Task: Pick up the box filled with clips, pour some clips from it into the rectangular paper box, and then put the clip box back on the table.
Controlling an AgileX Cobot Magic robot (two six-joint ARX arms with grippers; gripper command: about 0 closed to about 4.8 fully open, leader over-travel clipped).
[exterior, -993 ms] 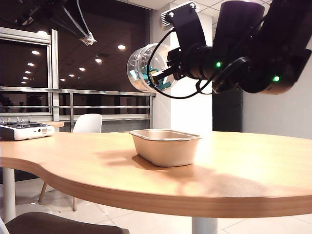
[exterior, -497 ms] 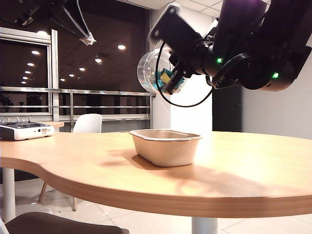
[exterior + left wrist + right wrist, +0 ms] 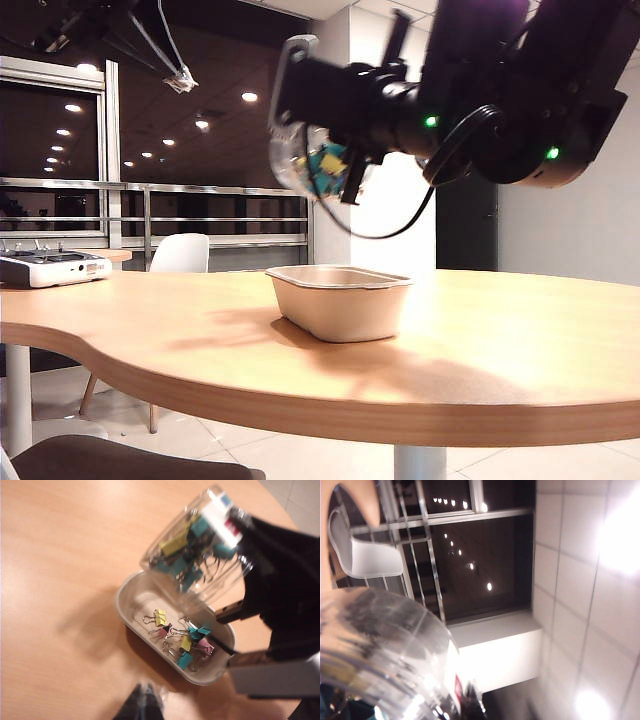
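Exterior view | right fingers (image 3: 335, 165) clamp jar (image 3: 305, 155) tilted above tray (image 3: 340, 300), at its 12 o'clock | clips (image 3: 182, 640) lie in tray on tabletop (image 3: 500, 360) | left fingers (image 3: 142, 705) closed, empty, high at upper left | jar probably light, stiff, slippery; hold round its side wall.

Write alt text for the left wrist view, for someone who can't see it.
The right gripper holds the clear clip box tilted above the beige paper box on the wooden table; several coloured clips already lie in the paper box, and more remain in the clip box. The shut left gripper shows at the frame's edge.
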